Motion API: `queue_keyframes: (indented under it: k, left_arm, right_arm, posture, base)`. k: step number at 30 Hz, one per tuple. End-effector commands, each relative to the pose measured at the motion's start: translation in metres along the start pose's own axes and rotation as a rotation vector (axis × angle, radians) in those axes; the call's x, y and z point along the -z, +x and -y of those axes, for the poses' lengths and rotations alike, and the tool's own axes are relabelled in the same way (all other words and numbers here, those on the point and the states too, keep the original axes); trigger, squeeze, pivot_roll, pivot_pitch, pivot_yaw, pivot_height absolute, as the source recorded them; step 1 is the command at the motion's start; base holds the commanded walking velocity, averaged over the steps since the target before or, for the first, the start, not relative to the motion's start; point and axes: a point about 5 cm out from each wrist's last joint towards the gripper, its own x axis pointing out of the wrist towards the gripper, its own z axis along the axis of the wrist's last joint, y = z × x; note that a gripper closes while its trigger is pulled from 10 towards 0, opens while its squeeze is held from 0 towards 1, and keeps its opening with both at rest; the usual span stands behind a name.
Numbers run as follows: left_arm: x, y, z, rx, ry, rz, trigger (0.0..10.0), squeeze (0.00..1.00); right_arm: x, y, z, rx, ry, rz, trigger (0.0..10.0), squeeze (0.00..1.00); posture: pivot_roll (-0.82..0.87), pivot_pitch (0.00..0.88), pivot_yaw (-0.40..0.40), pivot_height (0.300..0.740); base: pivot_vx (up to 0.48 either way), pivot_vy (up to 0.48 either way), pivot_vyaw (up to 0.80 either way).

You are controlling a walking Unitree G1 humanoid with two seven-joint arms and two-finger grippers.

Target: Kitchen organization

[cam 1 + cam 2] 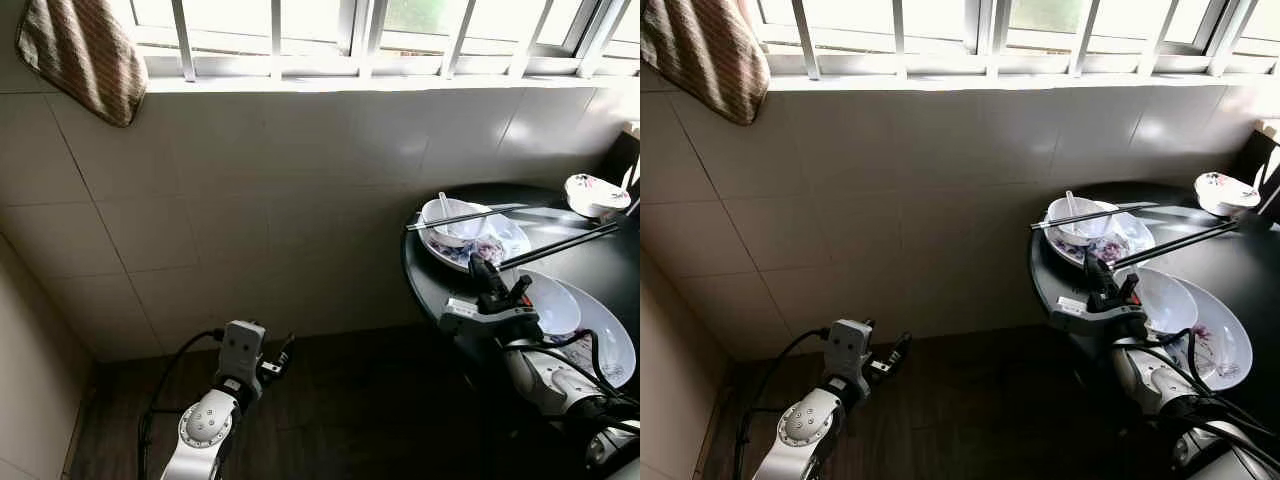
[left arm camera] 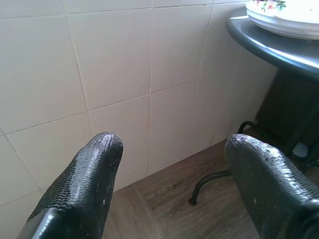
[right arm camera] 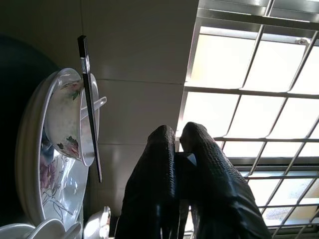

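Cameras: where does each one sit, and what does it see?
Left eye view: on the head, looking down at the round black table; both arms show.
Right eye view: beside it, same scene.
Left wrist view: left arm, facing cream tiled wall past the open left pincer.
Right wrist view: right arm, looking up past the shut right pincer at the barred window.
Shared by eyes and right wrist: black chopsticks.

A cream tiled wall [image 1: 300, 200] runs below a barred window [image 1: 400, 30] letting in bright daylight, with a striped towel [image 1: 85, 55] hanging at far left, dark wood flooring [image 1: 360, 400] beneath, and a round black table [image 1: 590, 265] at right.
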Motion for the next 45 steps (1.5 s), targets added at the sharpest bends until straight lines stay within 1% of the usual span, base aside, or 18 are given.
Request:
queue_keyframes:
  k: [1,3,6,10,11,15,16,17,19,24,25,33,36,39,40,41,44,45]
  left_arm:
    - [-0.001,0.002,0.001,0.004,-0.019,-0.002,10.0,0.00]
    - [-0.001,0.003,0.001,0.003,-0.022,0.000,10.0,0.00]
    - [-0.001,0.003,0.000,0.002,-0.024,0.001,10.0,0.00]
    - [-0.001,0.003,0.000,0.001,-0.029,0.004,10.0,0.00]
    - [-0.001,0.003,0.000,0.001,-0.030,0.005,10.0,0.00]
    - [-0.002,0.003,0.000,-0.001,-0.035,0.009,10.0,0.00]
    - [-0.002,0.003,0.000,-0.002,-0.037,0.015,10.0,0.00]
    - [-0.002,0.003,0.000,-0.002,-0.037,0.015,10.0,0.00]
    - [-0.003,0.003,0.000,-0.005,-0.042,0.023,10.0,0.00]
    - [-0.003,0.003,0.000,-0.006,-0.044,0.025,10.0,0.00]
    - [-0.003,0.003,-0.001,-0.007,-0.043,0.027,10.0,0.00]
    - [-0.005,0.002,-0.003,-0.022,-0.042,0.039,10.0,0.00]
    - [-0.010,0.002,-0.008,-0.057,-0.043,0.058,10.0,0.00]
    - [-0.020,0.003,-0.015,-0.103,-0.036,0.094,10.0,0.00]
    - [-0.026,0.004,-0.018,-0.121,-0.029,0.117,10.0,0.00]
    - [-0.026,0.004,-0.018,-0.121,-0.029,0.117,10.0,0.00]
    - [-0.048,0.009,-0.029,-0.165,-0.021,0.198,10.0,0.00]
    - [-0.058,0.011,-0.033,-0.181,-0.014,0.231,10.0,0.00]
  right_arm:
    - [-0.001,0.007,0.011,0.045,0.029,-0.008,0.0,0.00]
    - [-0.014,0.016,0.023,0.105,0.048,0.043,0.0,0.00]
    - [-0.025,0.020,0.030,0.125,0.058,0.088,0.0,0.00]
    - [-0.039,0.024,0.041,0.179,0.046,0.151,0.0,0.00]
    - [-0.043,0.024,0.045,0.192,0.061,0.166,0.0,0.00]
    - [-0.055,0.024,0.050,0.214,0.095,0.208,0.0,0.00]
    - [-0.062,0.022,0.051,0.218,0.107,0.233,0.0,0.00]
    - [-0.062,0.022,0.051,0.218,0.107,0.233,0.0,0.00]
    - [-0.071,0.020,0.049,0.212,0.110,0.247,0.0,0.00]
    - [-0.086,0.014,0.047,0.206,0.161,0.298,0.0,0.00]
    - [-0.092,0.012,0.047,0.206,0.179,0.321,0.0,0.00]
    - [-0.097,0.008,0.046,0.195,0.190,0.331,0.0,0.00]
    - [-0.098,0.008,0.046,0.191,0.201,0.334,0.0,0.00]
    - [-0.099,0.010,0.048,0.190,0.227,0.334,0.0,0.00]
    - [-0.100,0.011,0.049,0.191,0.229,0.332,0.0,0.00]
    - [-0.100,0.011,0.049,0.191,0.229,0.332,0.0,0.00]
    - [-0.103,0.014,0.051,0.198,0.248,0.331,0.0,0.00]
    - [-0.105,0.015,0.051,0.199,0.255,0.331,0.0,0.00]
  posture:
    - [0.03,0.000,-0.057,0.740]
    - [0.03,0.000,-0.058,0.740]
    - [0.03,0.000,-0.059,0.740]
    - [0.03,0.000,-0.061,0.740]
    - [0.03,0.000,-0.062,0.740]
    - [0.03,0.000,-0.063,0.740]
    - [0.03,0.000,-0.065,0.740]
    - [0.03,0.000,-0.065,0.740]
    - [0.04,0.000,-0.065,0.740]
    - [0.04,0.000,-0.066,0.740]
    - [0.04,0.000,-0.064,0.740]
    - [0.04,0.000,-0.062,0.740]
    - [0.03,0.000,-0.060,0.740]
    - [0.03,0.000,-0.061,0.740]
    - [0.04,0.000,-0.063,0.740]
    - [0.04,0.000,-0.063,0.740]
    - [0.04,0.000,-0.065,0.740]
    - [0.05,0.000,-0.067,0.740]
  base:
    - [0.000,0.000,0.00]
    - [0.000,0.000,0.27]
    - [0.000,0.000,0.71]
    - [0.000,0.000,0.80]
    - [0.000,0.000,0.80]
    - [0.000,0.000,0.80]
    - [0.000,0.000,0.80]
    - [0.000,0.000,0.80]
    - [0.000,0.000,0.80]
    - [0.000,0.000,0.80]
    - [0.000,0.000,0.80]
    - [0.000,0.000,0.80]
    - [0.000,0.000,0.80]
    - [0.000,0.000,0.80]
    - [0.000,0.000,0.80]
    - [0.000,0.000,0.80]
    - [0.000,0.000,0.80]
    - [0.000,0.000,0.80]
